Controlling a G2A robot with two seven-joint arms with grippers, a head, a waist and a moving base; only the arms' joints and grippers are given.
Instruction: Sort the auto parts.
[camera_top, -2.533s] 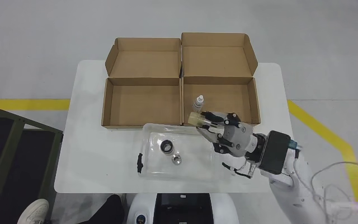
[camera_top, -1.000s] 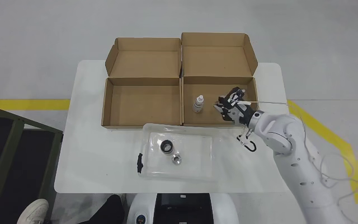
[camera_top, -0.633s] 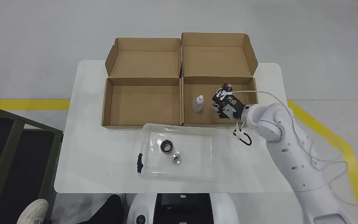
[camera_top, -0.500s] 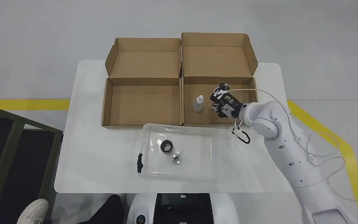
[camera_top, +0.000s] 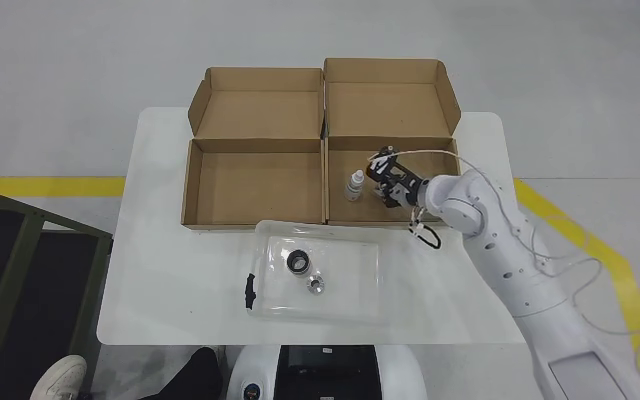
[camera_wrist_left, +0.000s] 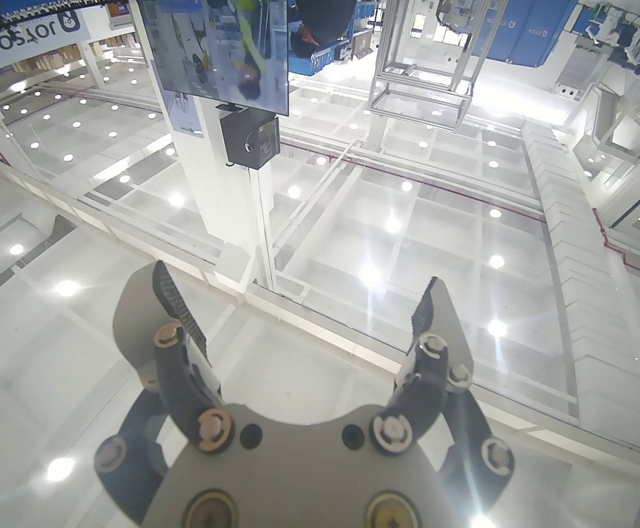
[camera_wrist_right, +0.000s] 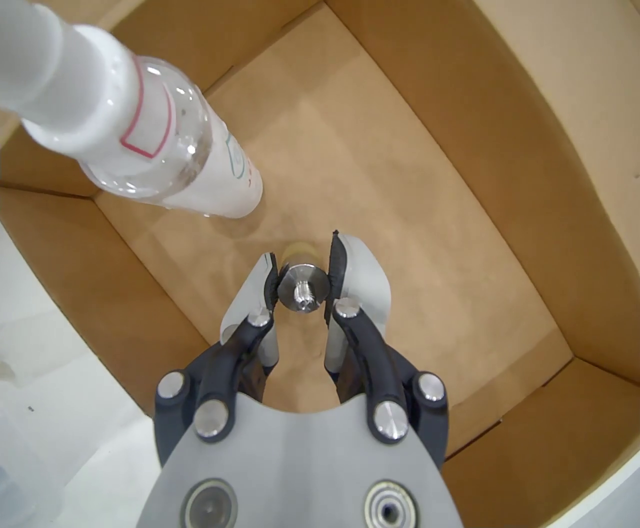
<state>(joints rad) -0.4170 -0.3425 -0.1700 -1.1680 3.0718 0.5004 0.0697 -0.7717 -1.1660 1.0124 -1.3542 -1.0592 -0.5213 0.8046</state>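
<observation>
We carried the metal-capped part (camera_wrist_right: 301, 294) from above the clear tray (camera_top: 350, 272) into the right box (camera_wrist_right: 450, 250), and our right gripper (camera_wrist_right: 302, 280) came low beside the small bottle (camera_wrist_right: 165, 150) there. Its jaws stayed clenched on the part, so only the release seemed left. The left gripper (camera_wrist_left: 300, 320) stood open.

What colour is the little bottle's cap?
The cap is white, clearest in the right wrist view.

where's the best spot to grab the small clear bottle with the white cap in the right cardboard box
Take the small clear bottle by its round clear body just below the white cap, coming straight down from above. It stands upright close to a wall of the cardboard box, so a sideways approach looks cramped.
</observation>
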